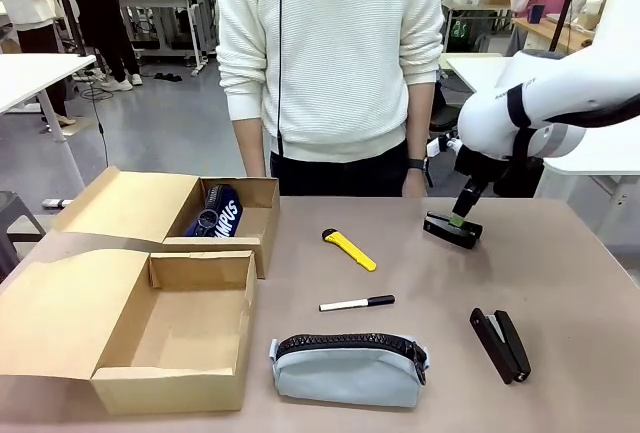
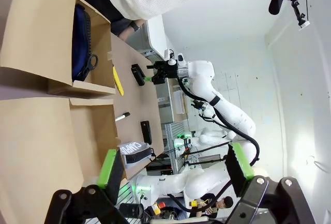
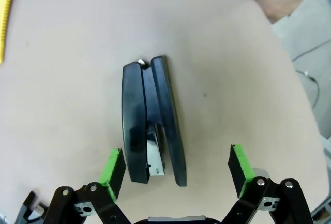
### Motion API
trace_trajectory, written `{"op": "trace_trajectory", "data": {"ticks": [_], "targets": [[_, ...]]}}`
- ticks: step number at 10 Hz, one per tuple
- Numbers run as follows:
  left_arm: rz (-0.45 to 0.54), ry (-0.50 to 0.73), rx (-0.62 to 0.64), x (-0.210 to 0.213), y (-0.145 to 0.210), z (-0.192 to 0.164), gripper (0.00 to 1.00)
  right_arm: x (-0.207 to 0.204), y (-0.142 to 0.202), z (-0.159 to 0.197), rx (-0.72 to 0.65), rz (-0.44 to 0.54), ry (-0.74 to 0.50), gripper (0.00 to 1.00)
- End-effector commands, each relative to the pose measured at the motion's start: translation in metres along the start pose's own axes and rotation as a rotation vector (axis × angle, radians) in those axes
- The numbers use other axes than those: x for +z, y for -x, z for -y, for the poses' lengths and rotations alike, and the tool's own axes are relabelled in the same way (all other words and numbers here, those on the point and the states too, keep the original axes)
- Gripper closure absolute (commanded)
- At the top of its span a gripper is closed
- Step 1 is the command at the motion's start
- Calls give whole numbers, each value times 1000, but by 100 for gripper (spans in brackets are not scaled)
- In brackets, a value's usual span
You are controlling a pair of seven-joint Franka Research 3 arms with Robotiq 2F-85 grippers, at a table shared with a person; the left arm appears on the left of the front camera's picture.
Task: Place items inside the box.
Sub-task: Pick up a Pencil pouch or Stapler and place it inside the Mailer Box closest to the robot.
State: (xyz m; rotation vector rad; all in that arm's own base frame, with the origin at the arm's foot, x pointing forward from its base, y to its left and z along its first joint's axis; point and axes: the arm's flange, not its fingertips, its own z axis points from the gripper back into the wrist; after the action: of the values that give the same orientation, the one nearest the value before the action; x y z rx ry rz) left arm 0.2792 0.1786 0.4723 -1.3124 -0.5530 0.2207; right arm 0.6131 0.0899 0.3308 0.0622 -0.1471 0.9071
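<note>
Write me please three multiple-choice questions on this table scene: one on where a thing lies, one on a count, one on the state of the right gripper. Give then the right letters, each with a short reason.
1. Which box holds the dark blue object with white lettering? A the near one; B neither; C the far box.
2. How many black staplers lie on the table? A one; B two; C three.
3. How does the right gripper stand? A open, astride a stapler; B shut on a stapler; C shut on nothing.

Right letters:
1 C, the object lies inside the far box.
2 B, one stapler lies under the right gripper and one nearer the robot's edge.
3 A, the right wrist view shows the jaws wide apart with the stapler's end between them.
</note>
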Motion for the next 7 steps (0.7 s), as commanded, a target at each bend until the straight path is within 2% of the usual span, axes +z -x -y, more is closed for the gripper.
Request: {"op": "trace_trajectory", "data": {"ticks": [1, 5, 6, 7], "targets": [[8, 19, -21, -1, 1, 1, 0, -6, -4, 4, -7, -46, -21, 0], [8, 19, -21, -1, 1, 1, 0, -34, 7, -4, -17, 45, 13, 0], [8, 19, -21, -1, 1, 1, 0, -37, 7, -5, -9, 38, -4, 0], [8, 19, -21, -1, 1, 1, 0, -38, 7, -5, -7, 23, -24, 60]]}}
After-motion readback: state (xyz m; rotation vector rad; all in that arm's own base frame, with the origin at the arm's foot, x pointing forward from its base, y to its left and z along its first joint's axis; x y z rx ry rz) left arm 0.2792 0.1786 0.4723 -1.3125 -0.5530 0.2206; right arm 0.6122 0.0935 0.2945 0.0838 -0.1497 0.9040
